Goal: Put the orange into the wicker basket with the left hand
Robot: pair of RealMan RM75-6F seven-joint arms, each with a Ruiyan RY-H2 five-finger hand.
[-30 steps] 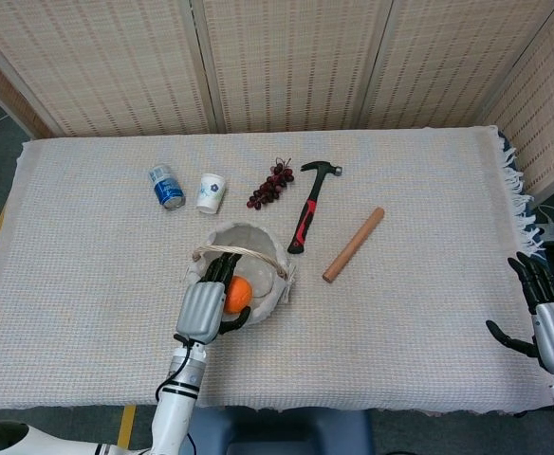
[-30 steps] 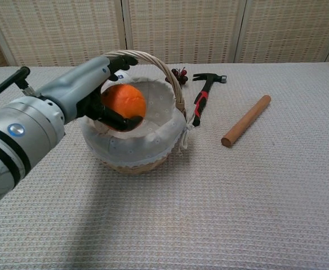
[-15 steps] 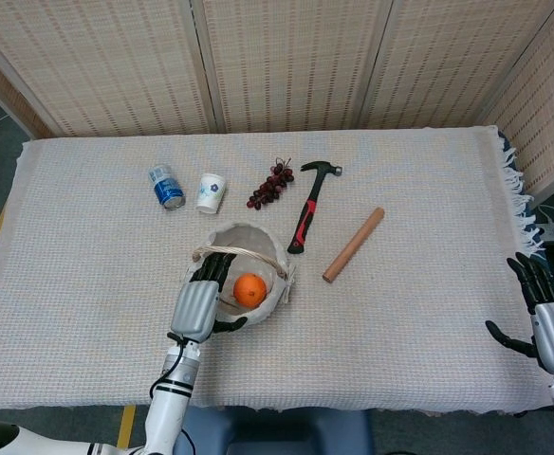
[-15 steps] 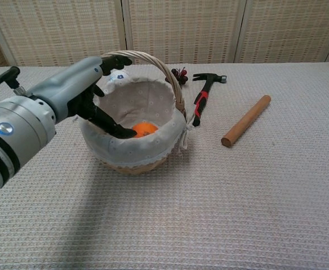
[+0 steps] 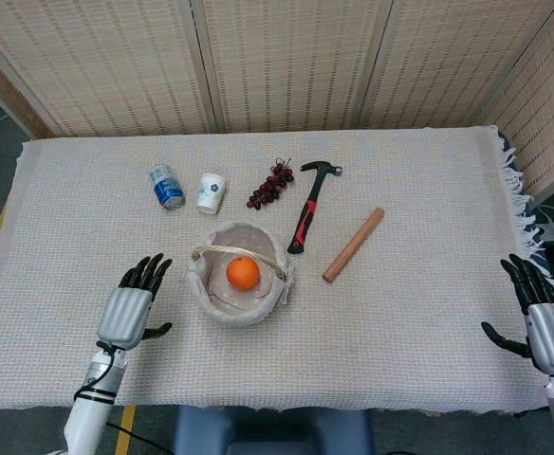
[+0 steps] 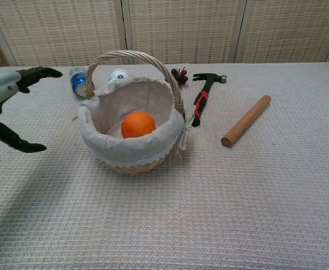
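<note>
Released a moment ago, the orange [image 5: 243, 273] now lies inside the wicker basket [image 5: 208, 291], on its white lining — the left hand [image 5: 132, 305] has drawn back to the basket's left, fingers [image 5: 147, 272] spread and holding nothing. To the right of the basket lie a hammer [image 5: 306, 217] and a wooden rod [image 5: 353, 245]. Far off at the table's right edge, the right hand [image 5: 546, 325] hangs with fingers apart — empty.

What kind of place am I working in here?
Probably a staged lab workspace, not a home: woven screens wall off a cloth-covered table, and unrelated props sit together, such as a hammer, grapes and a wooden rod.
</note>
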